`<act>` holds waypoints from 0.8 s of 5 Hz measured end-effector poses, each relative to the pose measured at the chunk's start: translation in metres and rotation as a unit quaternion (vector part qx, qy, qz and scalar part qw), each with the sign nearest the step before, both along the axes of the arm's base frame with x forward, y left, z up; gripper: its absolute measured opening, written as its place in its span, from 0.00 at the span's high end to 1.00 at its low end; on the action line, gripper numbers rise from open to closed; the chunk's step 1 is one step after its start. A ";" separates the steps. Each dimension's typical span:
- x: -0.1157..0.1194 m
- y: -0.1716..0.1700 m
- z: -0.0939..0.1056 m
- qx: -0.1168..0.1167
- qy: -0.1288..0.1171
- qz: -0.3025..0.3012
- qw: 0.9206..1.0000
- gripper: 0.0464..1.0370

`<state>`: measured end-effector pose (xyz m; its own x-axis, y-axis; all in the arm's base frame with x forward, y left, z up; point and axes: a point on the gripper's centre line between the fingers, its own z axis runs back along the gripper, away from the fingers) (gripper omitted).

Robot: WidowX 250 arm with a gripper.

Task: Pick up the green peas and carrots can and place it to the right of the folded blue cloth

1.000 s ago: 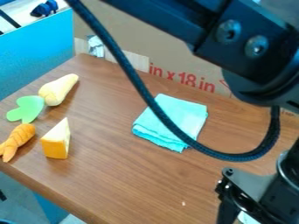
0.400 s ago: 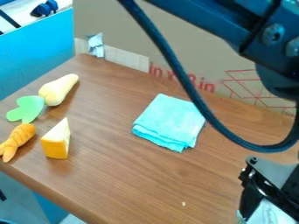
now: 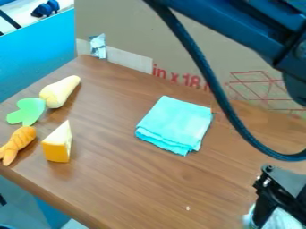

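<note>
Half out of view at the lower right corner, see the black metal claw (image 3: 272,197), low over the brown wood-grain table (image 3: 137,179). Cannot tell from here whether released, clenched or grasping something. Right at the claw, note a whitish, crumpled-looking thing (image 3: 281,221), too cut off to identify or to call held. Beyond the claw and to its left, apart from it, find the folded square turquoise cloth (image 3: 175,124), flat on the table. Much farther left of the claw, past the cloth, find the pale-sided toy cheese wedge with an orange rind (image 3: 57,150), upright with its point upward. Left again, near the table's edge, look for the orange ridged toy shrimp (image 3: 18,141). Beyond both, still farther from the claw, see the cream tapered toy vegetable (image 3: 60,91) with its flat green lobed top (image 3: 28,112) toward the shrimp. Up from the claw, follow the thick dark braided cable (image 3: 221,89), looped beneath the arm (image 3: 239,27). Behind all this, across the table from the claw, see the brown cardboard panel with red markings (image 3: 179,40).
</note>
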<state>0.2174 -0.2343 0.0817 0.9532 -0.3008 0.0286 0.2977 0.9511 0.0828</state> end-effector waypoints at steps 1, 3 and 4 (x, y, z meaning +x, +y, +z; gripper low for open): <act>0.002 0.003 0.000 -0.003 0.005 0.013 1.000 0.04; 0.005 0.016 0.000 0.037 -0.017 0.042 0.998 0.04; 0.003 0.032 0.000 0.045 -0.031 0.071 0.996 0.04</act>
